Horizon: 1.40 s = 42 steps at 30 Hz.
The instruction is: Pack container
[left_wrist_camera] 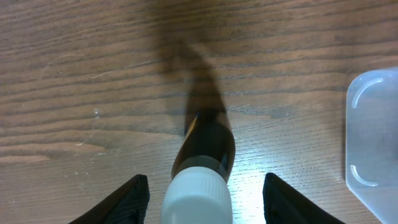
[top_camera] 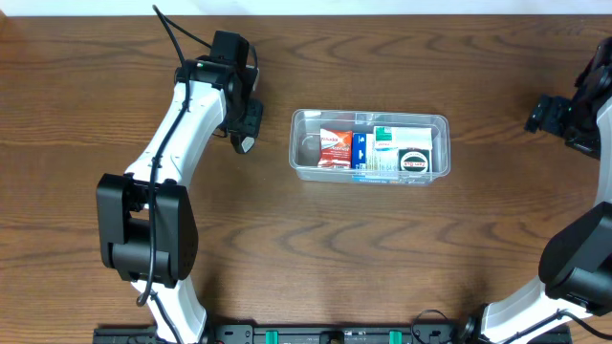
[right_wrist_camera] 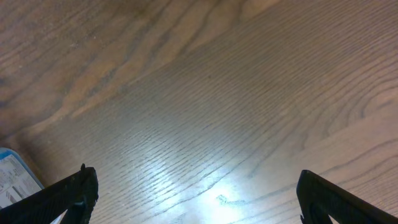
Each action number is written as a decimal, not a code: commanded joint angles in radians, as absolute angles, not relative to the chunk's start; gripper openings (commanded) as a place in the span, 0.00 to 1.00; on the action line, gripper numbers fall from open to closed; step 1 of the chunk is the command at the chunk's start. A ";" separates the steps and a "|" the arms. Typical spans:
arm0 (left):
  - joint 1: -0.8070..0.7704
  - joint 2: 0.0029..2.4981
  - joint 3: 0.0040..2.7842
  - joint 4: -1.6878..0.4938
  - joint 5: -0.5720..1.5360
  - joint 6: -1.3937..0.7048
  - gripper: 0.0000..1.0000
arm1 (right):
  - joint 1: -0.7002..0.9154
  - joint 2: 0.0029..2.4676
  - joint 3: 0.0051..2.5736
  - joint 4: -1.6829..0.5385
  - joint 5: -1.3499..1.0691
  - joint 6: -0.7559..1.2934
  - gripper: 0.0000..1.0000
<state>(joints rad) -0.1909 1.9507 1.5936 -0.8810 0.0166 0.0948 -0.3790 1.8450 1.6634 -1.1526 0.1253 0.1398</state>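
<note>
Far left first: your left gripper (top_camera: 245,122) hangs low over the table (top_camera: 430,268), just left of the container (top_camera: 298,143). The wrist view shows its claw part open, one finger on either side of a dark bottle (left_wrist_camera: 205,146) with a white cap (left_wrist_camera: 198,196), and neither finger touches it. The bottle looks to be resting on the wood, not held. From overhead the gripper hides nearly all of it.

On to the middle: the clear container sits at the centre of the table, near the bottle but apart from it. Inside, from left to right, you have a red box (top_camera: 335,148), a blue box (top_camera: 360,150), a white and green box (top_camera: 387,141) and a white box with a dark round mark (top_camera: 414,161), packed close together. The left end of the tub is bare, so there looks to be room.

Far right: your right gripper (top_camera: 547,115) sits well apart from the container, claw spread, nothing between the fingers, only wood grain below it in its wrist view.

So the packing looks mostly done: four boxes in, and the bottle is the one loose item you can see. What's left, by this reading, is to close on the bottle, lift it and set it in that free left end.
</note>
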 commanded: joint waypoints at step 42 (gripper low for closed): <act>-0.173 1.959 1.572 -0.885 0.008 0.104 0.49 | -0.388 1.844 1.681 -1.153 0.130 0.125 0.99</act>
